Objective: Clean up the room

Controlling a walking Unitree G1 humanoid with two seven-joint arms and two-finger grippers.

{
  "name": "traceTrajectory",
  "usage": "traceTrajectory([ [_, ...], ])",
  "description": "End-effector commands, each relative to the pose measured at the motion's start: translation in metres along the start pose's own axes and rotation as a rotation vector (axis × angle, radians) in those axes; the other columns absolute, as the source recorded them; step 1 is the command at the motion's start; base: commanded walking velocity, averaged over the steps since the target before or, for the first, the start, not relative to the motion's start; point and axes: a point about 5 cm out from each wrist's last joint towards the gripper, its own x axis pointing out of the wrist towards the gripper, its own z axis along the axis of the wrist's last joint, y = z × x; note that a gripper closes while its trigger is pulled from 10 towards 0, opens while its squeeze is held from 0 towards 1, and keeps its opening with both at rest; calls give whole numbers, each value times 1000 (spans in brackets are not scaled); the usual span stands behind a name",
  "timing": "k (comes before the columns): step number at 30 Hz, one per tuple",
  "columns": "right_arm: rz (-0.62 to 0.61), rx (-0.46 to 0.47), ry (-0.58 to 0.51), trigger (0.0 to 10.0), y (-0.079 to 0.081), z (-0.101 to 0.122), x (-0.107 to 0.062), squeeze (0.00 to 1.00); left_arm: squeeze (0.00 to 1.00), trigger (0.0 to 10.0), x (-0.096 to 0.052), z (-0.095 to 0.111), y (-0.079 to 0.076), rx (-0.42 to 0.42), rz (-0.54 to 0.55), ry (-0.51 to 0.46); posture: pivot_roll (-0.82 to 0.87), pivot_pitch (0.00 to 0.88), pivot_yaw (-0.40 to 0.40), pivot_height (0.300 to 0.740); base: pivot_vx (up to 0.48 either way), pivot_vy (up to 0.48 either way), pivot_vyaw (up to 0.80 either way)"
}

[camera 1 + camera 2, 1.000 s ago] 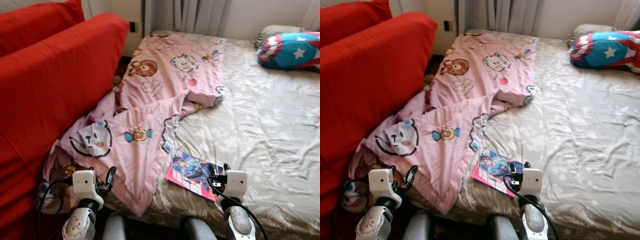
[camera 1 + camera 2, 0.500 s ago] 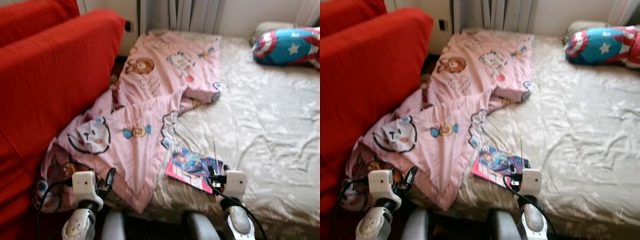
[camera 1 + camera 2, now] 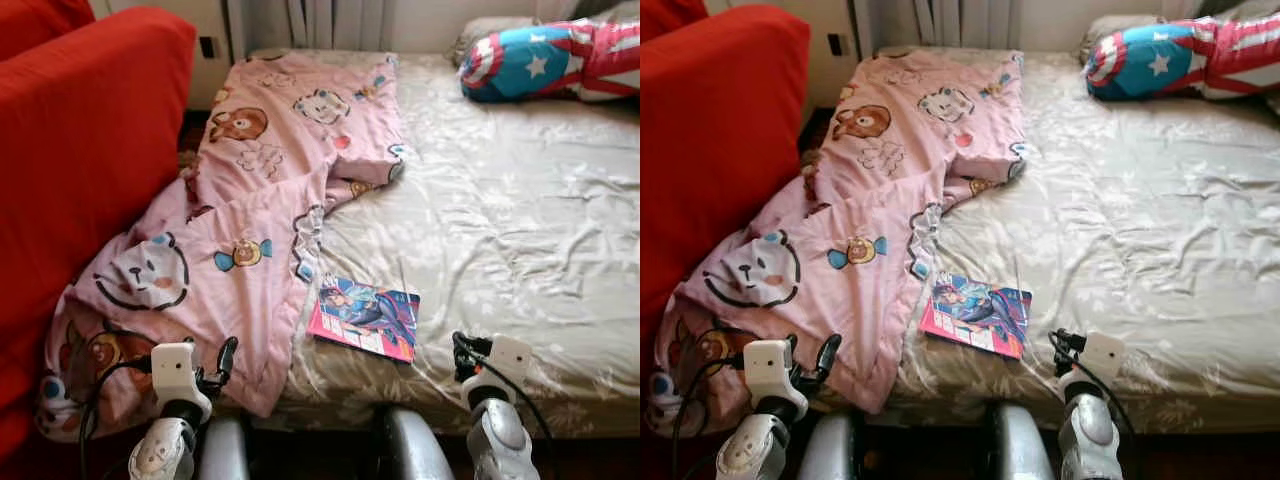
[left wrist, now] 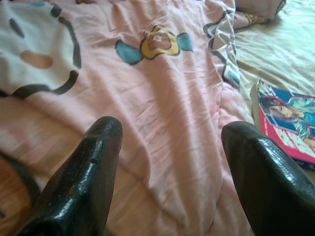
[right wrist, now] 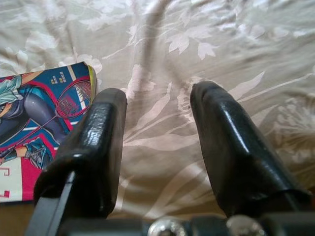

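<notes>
A pink cartoon-print blanket (image 3: 250, 230) lies rumpled over the left side of the bed and hangs off its near corner. A colourful magazine (image 3: 364, 317) lies flat on the beige sheet (image 3: 520, 230) near the bed's front edge. My left gripper (image 3: 222, 358) is open, low at the blanket's hanging edge; in the left wrist view the left gripper (image 4: 172, 132) points at the pink blanket (image 4: 162, 98), with the magazine (image 4: 285, 123) off to one side. My right gripper (image 3: 462, 350) is open over the sheet, just right of the magazine (image 5: 34, 128).
A red sofa (image 3: 80, 150) stands close along the bed's left side. A star-and-stripes cushion (image 3: 540, 60) lies at the head of the bed, with curtains (image 3: 300, 20) and a wall socket (image 3: 207, 46) behind.
The camera has swung, shifting the whole scene left and showing less of the sofa. My right gripper now sits to the right of the magazine instead of over its corner.
</notes>
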Motion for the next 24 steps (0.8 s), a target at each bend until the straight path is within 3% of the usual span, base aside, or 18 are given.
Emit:
traceTrajectory([
  [1, -14, 77, 42, 10000, -3, 0, 4, 0, 0, 10000, 2, 3, -2, 7, -12, -1, 23, 195, -17, 588, 0, 0, 0],
  [5, 16, 99, 65, 10000, 2, 2, 8, 0, 0, 10000, 5, 6, -5, 6, -22, -9, 32, 203, -8, 588, 0, 0, 0],
  [8, 88, 109, 105, 10000, 15, 5, 14, 0, 0, 10000, 11, 11, -9, 7, -39, -22, 48, 213, 0, 588, 0, 0, 0],
  [15, 172, 123, 158, 10000, 28, 1, 15, 0, 0, 10000, 7, 16, -7, 19, -47, -33, 77, 243, 15, 588, 0, 0, 0],
  [16, 186, 136, 175, 10000, 29, -2, 14, 400, 0, 10000, 4, 16, -6, 26, -47, -27, 86, 252, 18, 588, 0, 0, 0],
  [17, 179, 135, 171, 10000, 28, -3, 13, 1000, 0, 10000, 0, 16, -5, 31, -48, -22, 94, 261, 21, 588, 0, 0, 0],
  [21, 156, 204, 166, 10000, 25, -4, 12, 1000, 0, 10000, -13, 17, 0, 40, -40, -12, 124, 295, 36, 588, 0, 0, 0],
  [22, 167, 204, 165, 10000, 26, -4, 12, 541, 0, 10000, -16, 17, 1, 43, -36, -9, 128, 299, 38, 588, 0, 0, 0],
  [23, 179, 203, 162, 10000, 27, -5, 12, 0, 0, 10000, -19, 17, 3, 45, -34, -7, 140, 311, 44, 588, 0, 0, 0],
  [24, 179, 203, 162, 10000, 27, -5, 12, 0, 0, 10000, -19, 17, 3, 45, -34, -7, 140, 311, 44, 588, 0, 0, 0],
])
